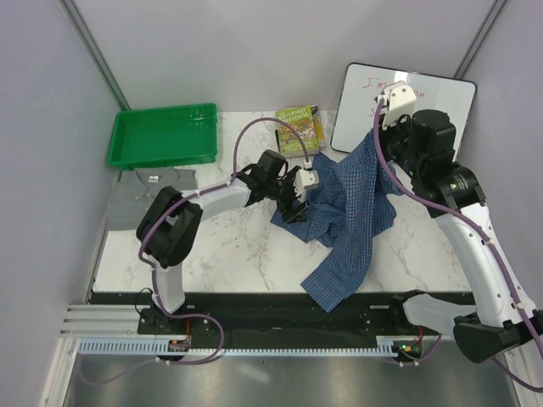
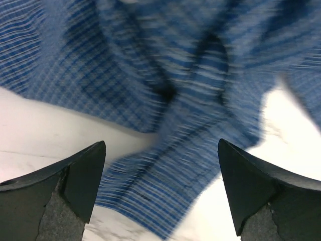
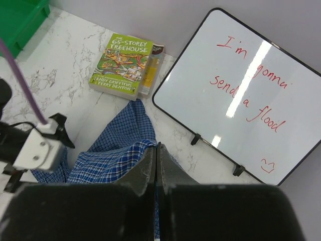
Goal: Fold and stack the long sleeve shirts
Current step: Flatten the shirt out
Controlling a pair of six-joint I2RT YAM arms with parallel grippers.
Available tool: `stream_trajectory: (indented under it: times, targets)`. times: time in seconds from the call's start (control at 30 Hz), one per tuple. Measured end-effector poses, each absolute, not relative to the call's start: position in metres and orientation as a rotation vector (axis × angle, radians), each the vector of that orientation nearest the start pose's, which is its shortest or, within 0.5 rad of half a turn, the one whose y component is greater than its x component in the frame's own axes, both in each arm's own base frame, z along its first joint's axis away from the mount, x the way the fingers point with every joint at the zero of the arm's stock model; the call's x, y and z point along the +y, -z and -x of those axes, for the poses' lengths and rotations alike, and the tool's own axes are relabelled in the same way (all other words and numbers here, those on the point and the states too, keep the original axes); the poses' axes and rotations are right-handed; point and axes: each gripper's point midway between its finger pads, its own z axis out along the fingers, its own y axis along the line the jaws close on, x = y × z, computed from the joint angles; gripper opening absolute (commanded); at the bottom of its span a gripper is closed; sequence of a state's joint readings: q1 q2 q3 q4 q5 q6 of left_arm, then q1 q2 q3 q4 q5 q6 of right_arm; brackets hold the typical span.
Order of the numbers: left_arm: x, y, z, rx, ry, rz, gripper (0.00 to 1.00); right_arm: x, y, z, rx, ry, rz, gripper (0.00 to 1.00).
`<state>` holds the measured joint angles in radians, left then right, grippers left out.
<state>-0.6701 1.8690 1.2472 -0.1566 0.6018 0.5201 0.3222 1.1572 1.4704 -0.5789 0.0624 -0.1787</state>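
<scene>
- Right claw (image 3: 156, 148), raised high, is pressed together, pinching the blue checked shirt (image 1: 348, 212).
- Left claw (image 2: 160, 144) hangs spread wide over shirt folds on marble table (image 1: 229, 246).

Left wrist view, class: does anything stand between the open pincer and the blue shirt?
Nothing visible does. The left pincer hangs open right over the blue shirt, whose cloth lies directly between its fingertips on the table.

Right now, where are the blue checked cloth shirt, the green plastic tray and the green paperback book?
blue checked cloth shirt (image 1: 344, 216), top view, middle of the bunched cloth.
green plastic tray (image 1: 161, 136), top view, its bare floor.
green paperback book (image 3: 122, 64), right wrist view, front cover.
</scene>
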Motion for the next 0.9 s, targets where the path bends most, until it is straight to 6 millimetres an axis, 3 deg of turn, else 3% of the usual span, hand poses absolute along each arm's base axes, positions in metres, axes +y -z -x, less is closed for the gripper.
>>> stream_trajectory:
  times: [0.07, 0.2, 0.3, 0.4, 0.5, 0.53, 0.63, 0.73, 0.8, 0.9]
  targets:
    - [-0.359, -0.075, -0.339, 1.736, 0.736, -1.52, 1.0, 0.096, -0.384, -0.341, 1.785, -0.052, 0.418, 0.0]
    - [-0.354, -0.067, -0.361, 1.731, 0.688, -1.514, 0.99, 0.097, -0.384, -0.334, 1.785, -0.069, 0.432, 0.0]
    - [-0.352, -0.071, -0.365, 1.652, 0.692, -1.54, 0.99, 0.099, -0.383, -0.332, 1.786, -0.083, 0.439, 0.0]
    - [-0.354, -0.071, -0.354, 1.555, 0.741, -1.614, 0.91, 0.1, -0.38, -0.331, 1.792, -0.089, 0.439, 0.0]
    - [-0.358, -0.071, -0.341, 1.5, 0.808, -1.676, 0.62, 0.1, -0.38, -0.331, 1.794, -0.09, 0.437, 0.0]
    - [-0.36, -0.072, -0.339, 1.491, 0.827, -1.692, 0.33, 0.1, -0.38, -0.331, 1.794, -0.09, 0.436, 0.0]
    - [-0.371, -0.074, -0.343, 1.473, 0.855, -1.724, 0.02, 0.099, -0.38, -0.332, 1.795, -0.086, 0.432, 0.0]
    - [-0.37, -0.072, -0.339, 1.482, 0.866, -1.742, 0.02, 0.097, -0.38, -0.332, 1.797, -0.075, 0.424, 0.0]
    - [-0.364, -0.073, -0.325, 1.496, 0.895, -1.752, 0.02, 0.095, -0.38, -0.335, 1.798, -0.059, 0.411, 0.0]
    - [-0.362, -0.092, -0.283, 1.482, 0.985, -1.772, 0.02, 0.092, -0.379, -0.339, 1.806, -0.043, 0.393, 0.0]
